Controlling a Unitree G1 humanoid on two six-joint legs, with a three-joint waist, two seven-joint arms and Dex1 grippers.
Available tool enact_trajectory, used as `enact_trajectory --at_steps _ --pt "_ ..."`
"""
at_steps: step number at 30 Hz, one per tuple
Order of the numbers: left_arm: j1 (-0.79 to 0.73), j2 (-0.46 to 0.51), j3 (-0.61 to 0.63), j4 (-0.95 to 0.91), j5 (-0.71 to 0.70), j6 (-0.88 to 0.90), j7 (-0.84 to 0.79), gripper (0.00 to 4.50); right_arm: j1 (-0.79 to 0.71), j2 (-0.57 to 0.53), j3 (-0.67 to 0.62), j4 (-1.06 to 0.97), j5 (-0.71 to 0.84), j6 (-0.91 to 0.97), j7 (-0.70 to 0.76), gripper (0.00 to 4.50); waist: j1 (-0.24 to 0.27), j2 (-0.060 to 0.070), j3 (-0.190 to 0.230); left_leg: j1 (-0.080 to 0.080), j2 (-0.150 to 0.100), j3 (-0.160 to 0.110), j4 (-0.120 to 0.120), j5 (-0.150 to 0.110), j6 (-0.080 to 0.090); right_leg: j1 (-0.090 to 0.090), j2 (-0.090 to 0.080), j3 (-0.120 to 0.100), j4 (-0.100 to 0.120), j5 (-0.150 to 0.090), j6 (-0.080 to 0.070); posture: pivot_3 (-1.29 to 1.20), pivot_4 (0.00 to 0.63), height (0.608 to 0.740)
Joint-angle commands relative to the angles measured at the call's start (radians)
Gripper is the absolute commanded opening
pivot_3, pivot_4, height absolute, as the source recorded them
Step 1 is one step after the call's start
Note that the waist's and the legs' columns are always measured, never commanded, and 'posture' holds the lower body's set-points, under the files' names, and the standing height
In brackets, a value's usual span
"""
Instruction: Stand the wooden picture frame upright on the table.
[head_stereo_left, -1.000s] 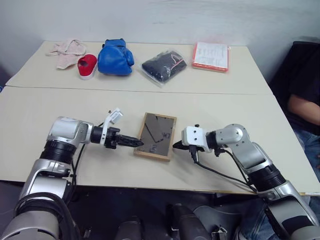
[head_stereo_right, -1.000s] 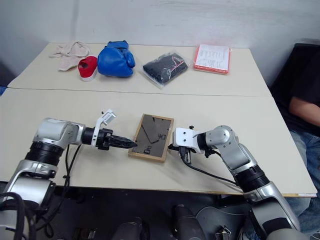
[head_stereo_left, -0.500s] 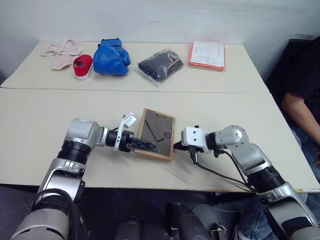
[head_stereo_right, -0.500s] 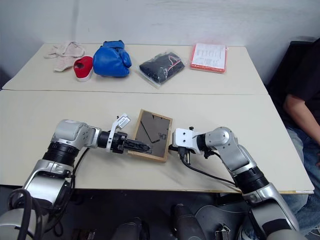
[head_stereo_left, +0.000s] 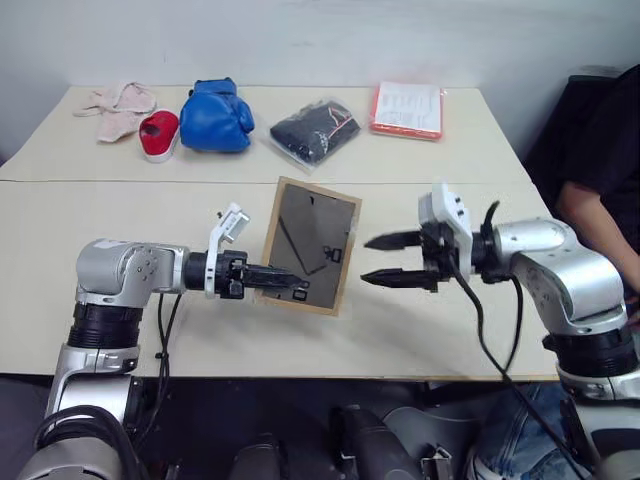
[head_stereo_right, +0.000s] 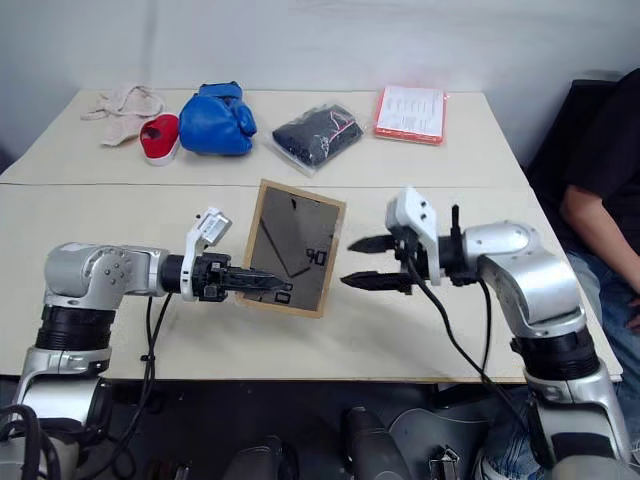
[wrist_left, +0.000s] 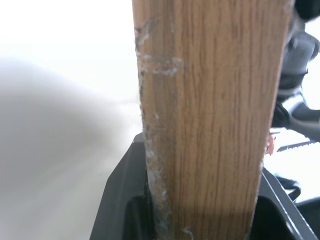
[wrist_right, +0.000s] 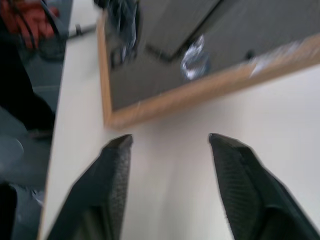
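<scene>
Left hand (head_stereo_left: 292, 283) grips wooden picture frame (head_stereo_left: 312, 245).

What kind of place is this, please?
Probably a lab or office test room: plain cream tables against a bare wall, unrelated props such as a blue boxing glove, and a seated person watching.

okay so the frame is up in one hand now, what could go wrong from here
The left hand pinches the wooden picture frame by one side edge alone, so it may twist or slip. The right hand is open beside it and could knock it. The stand looks folded flat against the backing; set on the table like that, the frame would likely topple.
</scene>
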Motion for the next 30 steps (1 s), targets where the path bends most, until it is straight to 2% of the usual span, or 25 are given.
enact_trajectory --at_steps 1,2,4,12,16,19,21,23,25,27,30 --pt "0.011 0.000 0.038 -0.069 -0.054 -0.011 0.021 1.25 -0.085 0.086 0.010 0.033 0.060 0.070 -0.069 3.96 0.002 0.000 0.000 -0.001 0.000 0.000 0.000 0.000 0.000 0.000 0.000 0.000 -0.001 0.000 0.000 0.00 0.150 0.740" --pt "0.013 -0.001 0.037 -0.074 -0.059 -0.014 0.026 1.25 -0.099 0.100 0.017 0.042 0.061 0.075 -0.079 4.04 -0.001 0.000 0.000 -0.002 0.000 0.000 0.000 0.000 0.001 0.000 0.000 0.000 -0.002 0.000 0.000 0.00 0.150 0.740" --pt "0.015 0.009 0.027 -0.089 -0.067 -0.022 0.024 1.25 -0.118 0.125 0.057 0.053 0.040 0.052 -0.084 4.50 -0.001 0.000 0.000 -0.002 0.000 0.000 0.000 0.000 0.001 -0.001 0.000 0.000 -0.001 0.000 0.000 0.00 0.150 0.740" --pt "0.013 0.030 0.006 -0.065 -0.054 -0.060 0.038 1.25 -0.113 0.133 0.110 -0.046 0.086 0.041 -0.064 4.50 0.001 0.000 0.000 -0.004 0.000 -0.001 0.000 0.000 0.001 -0.002 0.000 -0.001 -0.002 0.000 0.000 0.00 0.150 0.740" --pt "0.004 0.033 0.007 -0.034 -0.047 -0.076 0.045 1.25 -0.073 0.076 0.060 -0.127 0.132 0.053 -0.059 4.50 0.002 0.000 0.000 -0.004 0.000 -0.001 0.000 0.000 0.001 -0.002 0.000 -0.001 -0.003 0.000 0.000 0.00 0.150 0.740" --pt "-0.003 0.035 0.010 -0.020 -0.053 -0.075 0.046 1.25 -0.046 -0.005 0.040 -0.116 0.052 -0.024 -0.092 4.50 0.002 0.000 0.000 -0.004 0.000 -0.001 0.000 0.000 0.001 -0.001 0.000 -0.001 -0.003 0.000 0.000 0.00 0.150 0.740" --pt "-0.003 0.040 0.002 -0.024 -0.055 -0.078 0.042 1.25 -0.017 -0.086 0.042 -0.084 -0.041 -0.150 -0.076 4.50 0.003 0.000 0.000 -0.004 0.000 -0.001 0.000 -0.001 0.001 -0.001 0.000 -0.001 -0.003 0.000 0.000 0.00 0.150 0.740" --pt "-0.008 0.042 0.001 -0.025 -0.061 -0.074 0.042 1.25 0.034 -0.164 0.050 -0.037 -0.165 -0.405 -0.037 4.50 0.003 0.000 0.000 -0.004 0.000 -0.001 0.000 -0.001 0.001 -0.001 0.000 -0.001 -0.004 0.000 0.000 0.00 0.150 0.740" --pt "-0.015 0.041 0.003 -0.022 -0.066 -0.068 0.043 1.25 0.070 -0.189 0.047 0.018 -0.254 -0.644 -0.038 4.50 0.002 -0.001 0.000 -0.004 -0.001 -0.001 -0.001 -0.001 0.002 -0.001 0.000 -0.001 -0.005 0.000 0.001 0.00 0.150 0.740" --pt "-0.023 0.040 0.002 -0.019 -0.071 -0.064 0.045 1.25 0.080 -0.172 0.046 0.123 -0.384 -0.978 -0.123 4.50 -0.003 -0.001 0.001 -0.004 0.000 0.000 -0.001 -0.001 0.002 -0.001 0.001 0.000 -0.005 0.000 0.001 0.00 0.150 0.740" --pt "-0.032 0.038 0.002 -0.019 -0.081 -0.059 0.045 1.25 0.036 -0.139 0.062 0.320 -0.667 -1.527 -0.363 4.50 -0.008 -0.001 0.001 -0.003 -0.001 0.001 -0.001 -0.001 0.001 -0.001 0.002 0.001 -0.004 0.001 0.002 0.00 0.150 0.740"
